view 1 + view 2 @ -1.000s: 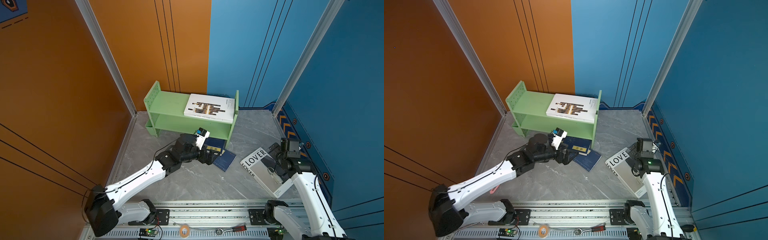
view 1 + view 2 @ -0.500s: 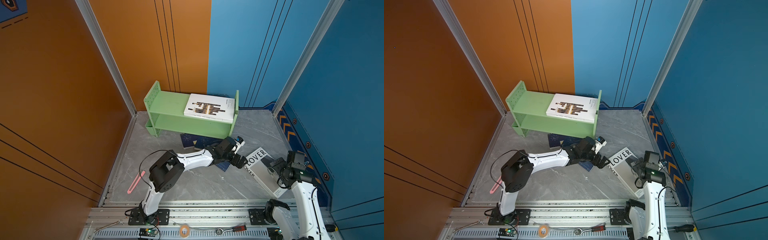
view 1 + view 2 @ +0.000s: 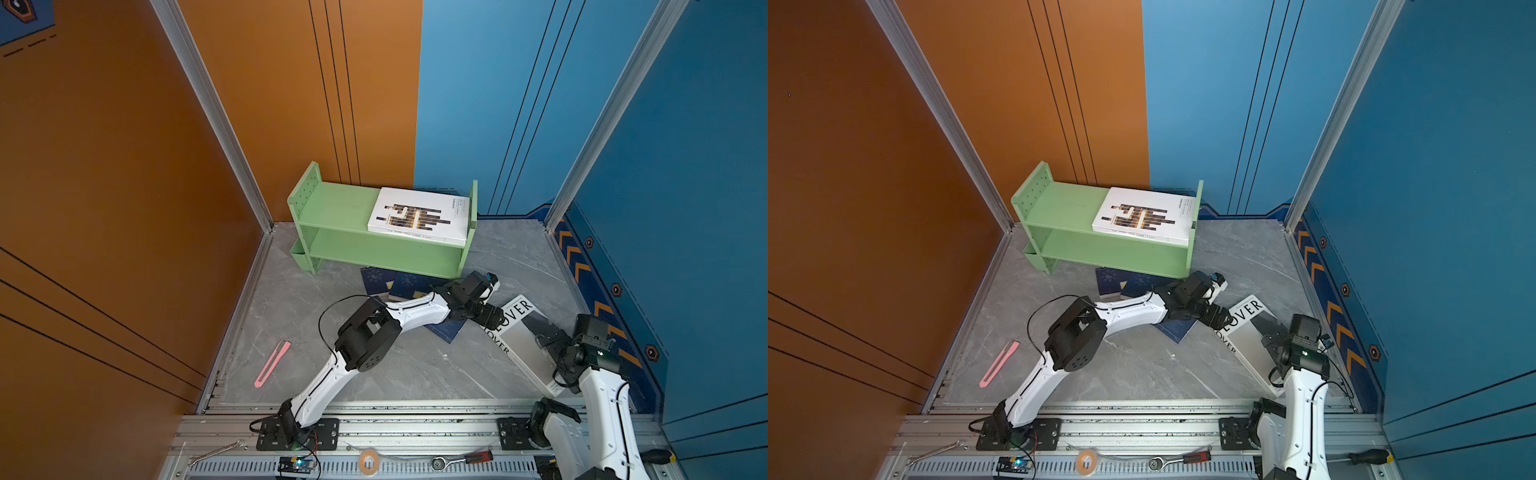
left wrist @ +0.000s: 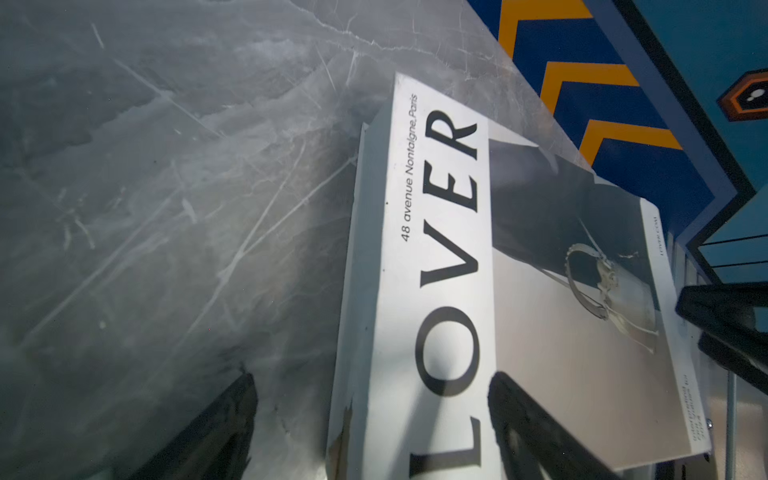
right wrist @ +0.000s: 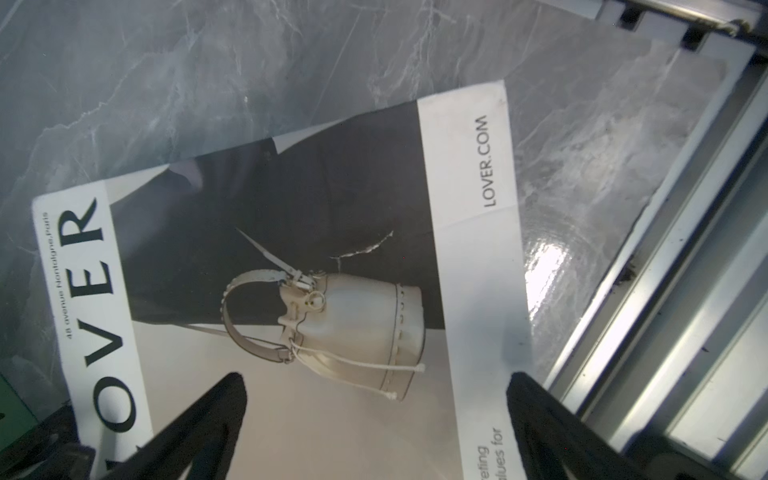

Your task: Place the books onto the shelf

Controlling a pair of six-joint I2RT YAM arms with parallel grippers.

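Books [image 3: 419,216]: one on shelf [image 3: 332,208], four on floor [image 3: 395,374]; left end effector [image 4: 372,377], right end effector [image 5: 378,376] spread wide.

**White shells, black joints**

The left arm [image 3: 415,311] and the right arm [image 3: 602,395] both have glossy white link shells between bulky black joint housings [image 3: 365,340]. Small round screw points dot the side of those housings. A thin black cable [image 3: 319,322] loops free of the left arm. A small green light [image 3: 1304,353] glows on the right arm. The left gripper [image 4: 374,376] and the right gripper [image 5: 376,376] have black, tapered fingers [image 4: 220,424].
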